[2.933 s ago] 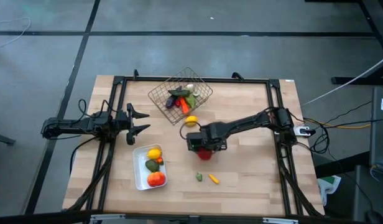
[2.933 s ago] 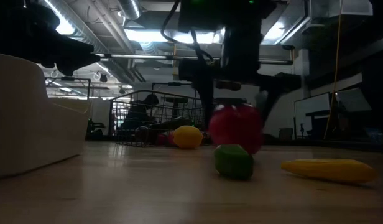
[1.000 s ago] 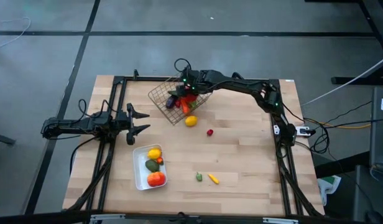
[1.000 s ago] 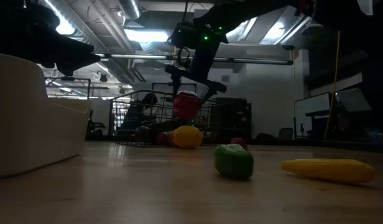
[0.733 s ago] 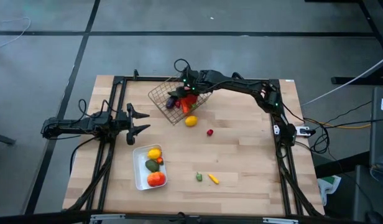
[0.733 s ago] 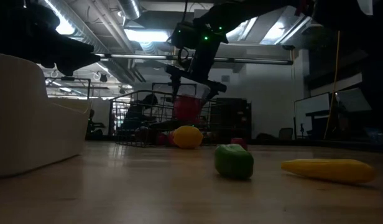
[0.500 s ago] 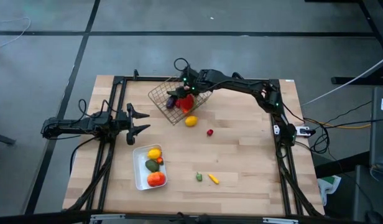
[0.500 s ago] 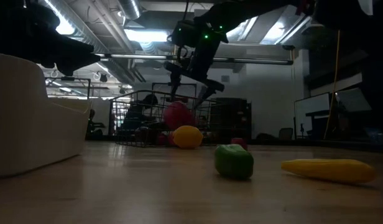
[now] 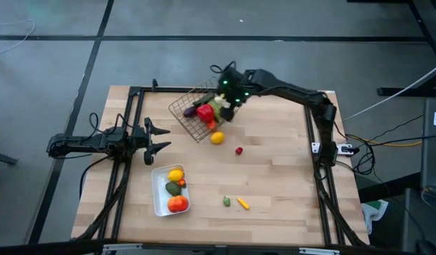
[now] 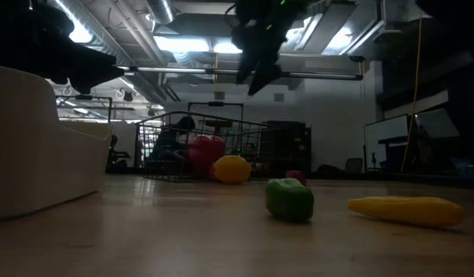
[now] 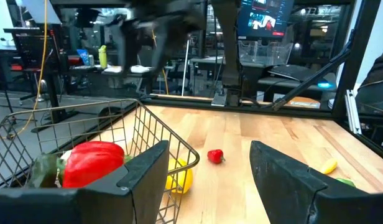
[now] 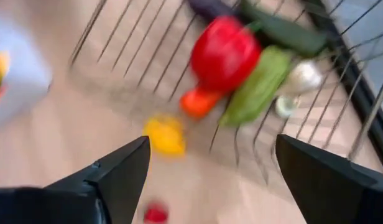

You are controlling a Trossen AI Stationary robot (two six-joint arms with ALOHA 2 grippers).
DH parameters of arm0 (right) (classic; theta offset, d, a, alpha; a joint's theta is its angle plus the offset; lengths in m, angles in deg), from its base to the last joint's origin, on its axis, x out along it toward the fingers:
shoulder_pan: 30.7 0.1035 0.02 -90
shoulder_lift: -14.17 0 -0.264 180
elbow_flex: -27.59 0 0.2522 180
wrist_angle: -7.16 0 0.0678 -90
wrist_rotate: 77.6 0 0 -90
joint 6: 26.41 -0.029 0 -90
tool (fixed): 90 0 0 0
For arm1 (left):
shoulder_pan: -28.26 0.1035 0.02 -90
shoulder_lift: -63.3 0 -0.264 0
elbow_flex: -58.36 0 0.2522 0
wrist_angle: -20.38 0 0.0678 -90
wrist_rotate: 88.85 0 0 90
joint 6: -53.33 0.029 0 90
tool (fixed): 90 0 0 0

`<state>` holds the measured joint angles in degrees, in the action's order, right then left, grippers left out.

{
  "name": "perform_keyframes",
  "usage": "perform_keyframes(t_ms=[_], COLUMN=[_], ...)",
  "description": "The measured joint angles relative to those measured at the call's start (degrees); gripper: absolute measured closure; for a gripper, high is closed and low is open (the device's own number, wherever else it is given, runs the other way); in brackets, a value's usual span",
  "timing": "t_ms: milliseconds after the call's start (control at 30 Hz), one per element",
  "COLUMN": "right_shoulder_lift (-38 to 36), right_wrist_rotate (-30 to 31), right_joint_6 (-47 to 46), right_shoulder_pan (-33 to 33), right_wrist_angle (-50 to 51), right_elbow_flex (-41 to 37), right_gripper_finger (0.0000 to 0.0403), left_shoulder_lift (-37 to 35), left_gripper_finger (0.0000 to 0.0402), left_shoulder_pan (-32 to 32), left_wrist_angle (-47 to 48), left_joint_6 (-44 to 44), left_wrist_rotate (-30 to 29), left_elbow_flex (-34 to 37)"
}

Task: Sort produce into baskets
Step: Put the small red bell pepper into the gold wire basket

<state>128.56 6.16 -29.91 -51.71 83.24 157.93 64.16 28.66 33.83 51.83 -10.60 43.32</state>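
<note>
The brownish wire basket (image 9: 202, 113) stands at the far middle of the table. It holds the red pepper (image 9: 205, 112) (image 12: 226, 53), a green cucumber (image 12: 257, 87), a purple eggplant (image 12: 210, 7), an orange piece (image 12: 196, 101) and garlic (image 12: 300, 78). My right gripper (image 9: 229, 93) (image 12: 211, 142) hangs open and empty above the basket's right side. My left gripper (image 9: 161, 138) is open and empty at the table's left. The white tray (image 9: 158, 202) holds a lemon (image 9: 175, 175), an avocado (image 9: 173, 188) and a tomato (image 9: 178, 204).
A lemon (image 9: 217, 137) lies on the table just in front of the basket, and a small red piece (image 9: 238, 150) lies to its right. A green piece (image 9: 226, 202) and a yellow-orange piece (image 9: 243, 204) lie near the front middle. Black frame rails (image 9: 316, 163) run along both sides.
My right gripper has let go of the red pepper, which has dropped into the basket and now rests among the produce there. The gripper has then risen and moved toward the table's right edge, away from the basket's middle.
</note>
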Motion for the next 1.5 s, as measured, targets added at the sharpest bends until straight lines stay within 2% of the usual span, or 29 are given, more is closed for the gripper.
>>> perform_keyframes(t_ms=[133, 267, 400, 567, 733, 1000, 1500], right_shoulder_lift=[-3.70, -6.15, -6.27, -6.17, -6.22, -6.19, -6.19], right_wrist_rotate=[-4.07, -5.71, -3.99, -2.27, -0.86, 10.84, 11.24], right_joint_6=[7.43, 10.00, 11.59, 14.93, 17.54, 18.98, 20.54], right_shoulder_pan=[0.04, 0.44, 2.22, 7.38, 13.36, 20.20, 21.00], right_wrist_angle=[8.81, 17.07, 24.49, 24.88, 21.13, 7.70, -10.47], right_elbow_flex=[0.02, 0.02, -0.14, -5.05, -12.03, -22.40, -35.84], right_gripper_finger=[0.0061, 0.0061, 0.0061, 0.0061, 0.0061, 0.0061, 0.0061], left_shoulder_lift=[-0.01, -0.02, 0.00, 0.00, -0.01, -0.01, -0.02], left_gripper_finger=[0.0180, 0.0180, 0.0180, 0.0180, 0.0180, 0.0180, 0.0180], left_shoulder_pan=[0.00, 0.00, 0.00, -0.02, -0.01, -0.01, -0.02], left_wrist_angle=[0.01, 0.00, 0.00, 0.00, 0.01, 0.00, 0.02], left_joint_6=[0.00, 0.02, 0.00, 0.00, 0.01, 0.02, 0.02], left_wrist_rotate=[-0.01, -0.02, 0.00, -0.02, -0.01, -0.02, -0.01], left_elbow_flex=[0.00, 0.00, 0.00, 0.00, 0.00, 0.00, 0.00])
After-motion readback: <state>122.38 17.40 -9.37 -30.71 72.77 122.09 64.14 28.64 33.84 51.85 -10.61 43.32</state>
